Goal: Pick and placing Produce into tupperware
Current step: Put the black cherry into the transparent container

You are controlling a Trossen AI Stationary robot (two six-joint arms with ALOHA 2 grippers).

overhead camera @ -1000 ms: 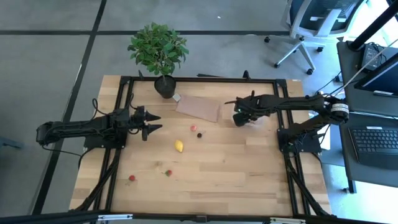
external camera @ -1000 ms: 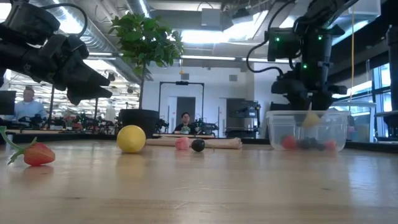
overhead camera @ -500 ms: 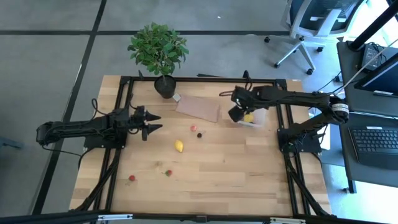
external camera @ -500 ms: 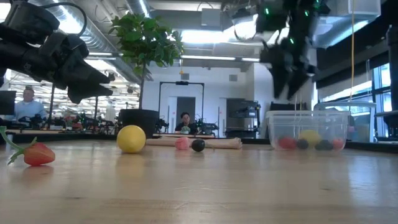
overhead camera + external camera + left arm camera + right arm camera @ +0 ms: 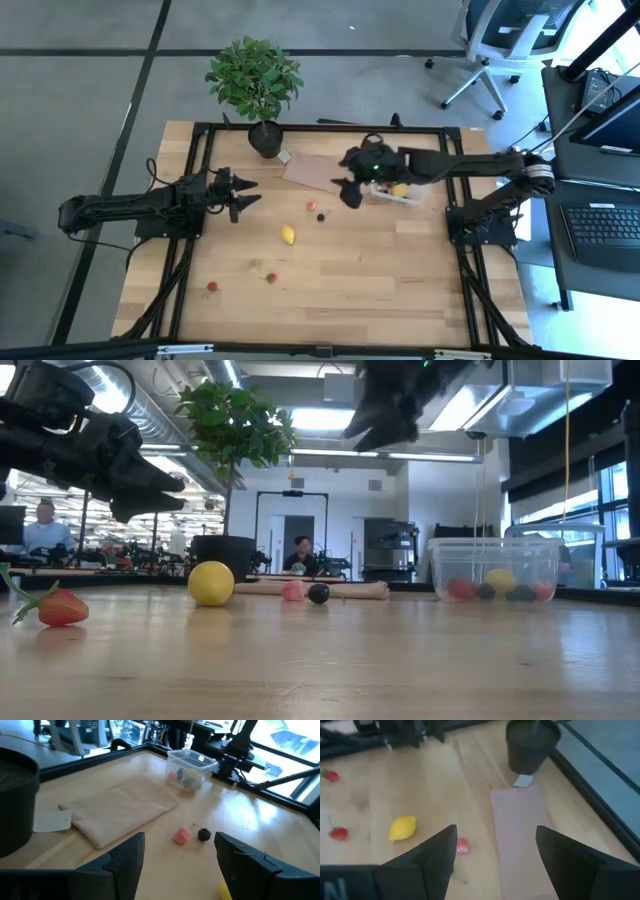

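Observation:
The clear tupperware (image 5: 398, 192) stands right of the table's middle, with a yellow lemon piece (image 5: 400, 189) and several small berries (image 5: 487, 590) inside. On the bare wood lie a second lemon (image 5: 288, 235), a pink berry (image 5: 311, 206), a dark cherry (image 5: 321, 216) and two red strawberries (image 5: 270, 277) (image 5: 212, 286). My right gripper (image 5: 347, 194) hangs open above the table, just left of the tub and right of the pink berry. My left gripper (image 5: 250, 192) is open too and waits over the table's left part.
A flat brown sheet (image 5: 320, 172) lies toward the far edge, left of the tub. A potted plant (image 5: 255, 80) stands at the far edge in a black pot (image 5: 265, 138). Black frame rails run along the table's edges. Bare wood stretches along the near half.
The right gripper has risen out of the tupperware and swung toward the table's left, ending beside the tub near the pink berry and cherry. The lemon piece that sat high in the tub under its fingers now lies on the tub's floor.

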